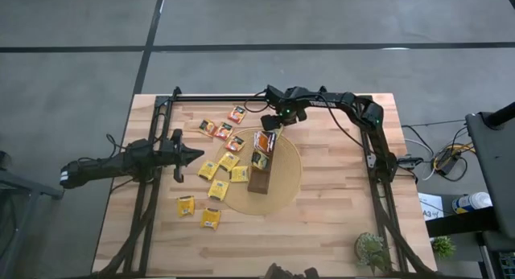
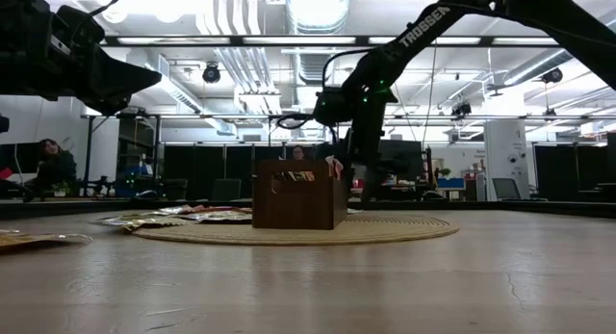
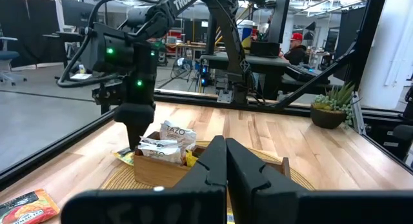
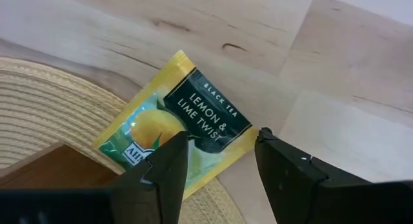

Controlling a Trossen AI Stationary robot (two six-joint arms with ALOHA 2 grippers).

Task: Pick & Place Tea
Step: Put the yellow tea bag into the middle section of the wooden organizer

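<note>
A yellow and dark green tea sachet (image 4: 184,124) lies flat, about half on the round tan mat's far rim (image 4: 51,95) and the rest on the wooden table. My right gripper (image 4: 219,156) points down over it, open, a finger on either side of its near corner. The gripper stands by the far end of the dark-brown tray (image 1: 260,178), which rests on the mat (image 1: 286,178) and holds several sachets upright (image 1: 264,142). More tea sachets (image 1: 219,130) lie scattered on the table's left half. My left gripper (image 1: 197,157) waits shut and level at the left.
Two loose sachets (image 1: 186,205) (image 1: 211,219) lie near the table's front left. A small potted plant (image 1: 372,248) stands at the near right corner. Black frame rails run along the far and side edges. A person sits in the room beyond the table.
</note>
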